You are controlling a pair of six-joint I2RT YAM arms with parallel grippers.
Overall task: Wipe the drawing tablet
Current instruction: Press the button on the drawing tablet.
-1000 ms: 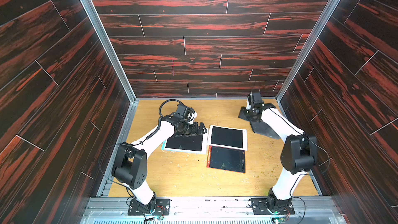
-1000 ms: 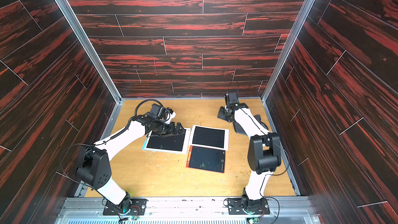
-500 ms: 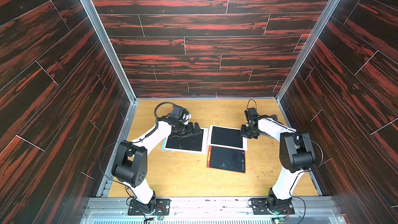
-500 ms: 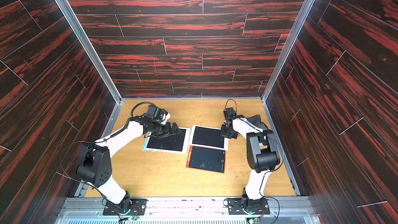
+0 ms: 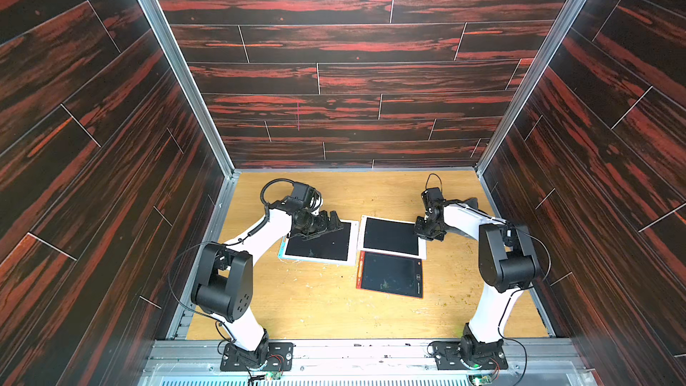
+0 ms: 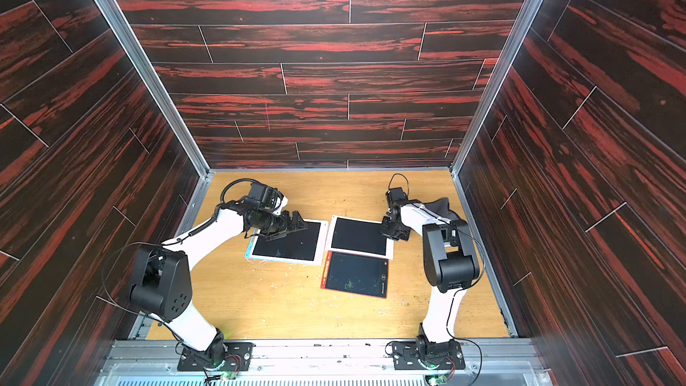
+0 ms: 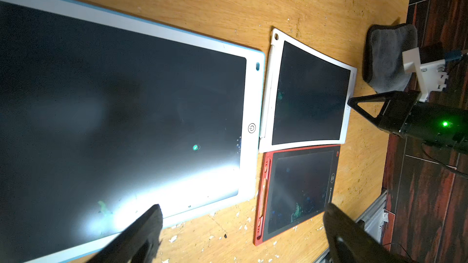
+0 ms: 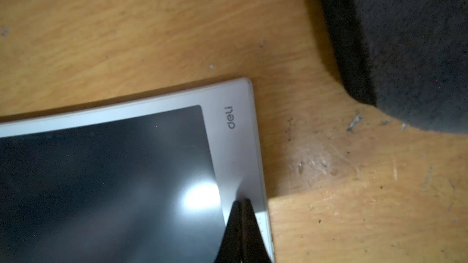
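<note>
**Three tablets down, one under closed tips**

Seen from above, my right gripper [image 5: 427,233] is pinched shut on nothing. Its tips are on or just over the 3 o'clock bezel of the white deli tablet [image 5: 389,235], which lies mid-table, long axis seemingly 9 to 3. Its screen spreads toward 9 o'clock from those tips; the grey cloth [image 7: 387,56] sits apart at 2 o'clock. That arm is the nearer. The left gripper [image 5: 329,222] hangs spread wide over the blue-edged tablet [image 5: 319,246]. The red tablet [image 5: 389,274], at 6 o'clock, shows scribbles.
</note>
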